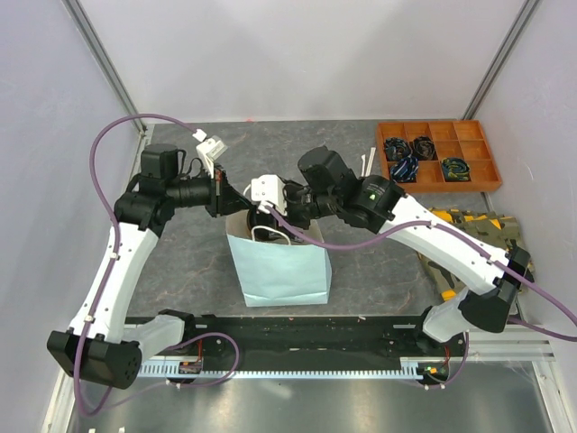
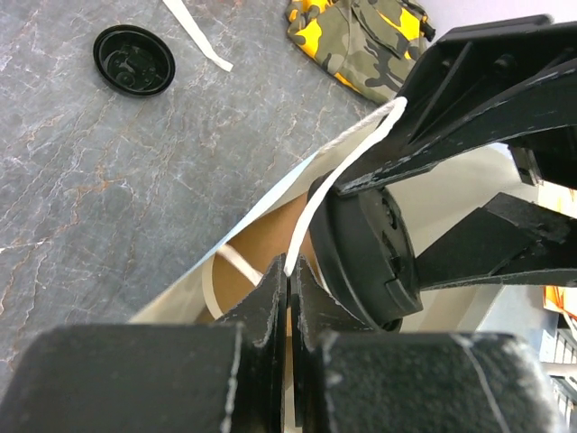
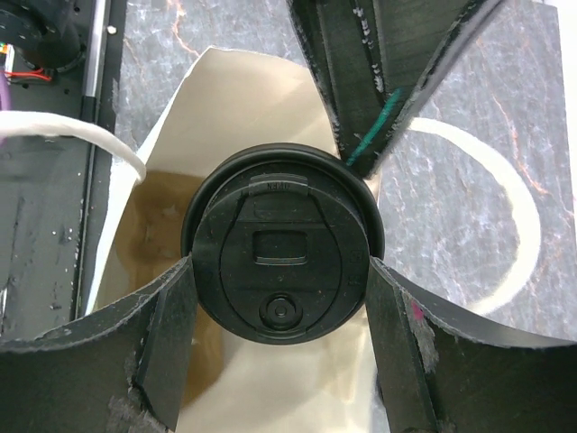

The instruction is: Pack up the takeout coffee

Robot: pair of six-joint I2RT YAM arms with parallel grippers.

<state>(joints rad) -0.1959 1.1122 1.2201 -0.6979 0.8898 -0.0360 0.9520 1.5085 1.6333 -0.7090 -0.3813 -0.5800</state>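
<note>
Grey marbled worktop (image 1: pixel 180 253), white walls on three sides. Blue paper bag (image 1: pixel 281 266) stood upright mid-worktop, mouth open.

Left gripper (image 2: pixel 288 287): closed, pinching the bag's white handle (image 2: pixel 335 171) and drawing that side of the mouth open.

Right gripper (image 3: pixel 281 293): fingers clamped on opposite sides of the black lid of the coffee (image 3: pixel 281 257). The cup hung lid-up directly over the bag's mouth, with brown bag floor visible beneath it. I could not see the cup body under the lid from any view, nor tell how far it sat below the bag's edge.

A spare lid (image 2: pixel 133 59) lay apart on the worktop. Not relevant here.

Handling notes (my judgement):
- Paper wall is soft, so squeezing the body would dent it. The lid rim is the stiffest part and the better place to hold.
- The lid is smooth plastic and only pressed on. With the grip on the lid alone, a full cup might slide or pull free.
- Weight unknown, since the contents were not visible. I treated it as full and upright only.
- The bag is thin and light, and a nudge from the cup could tip it.
</note>
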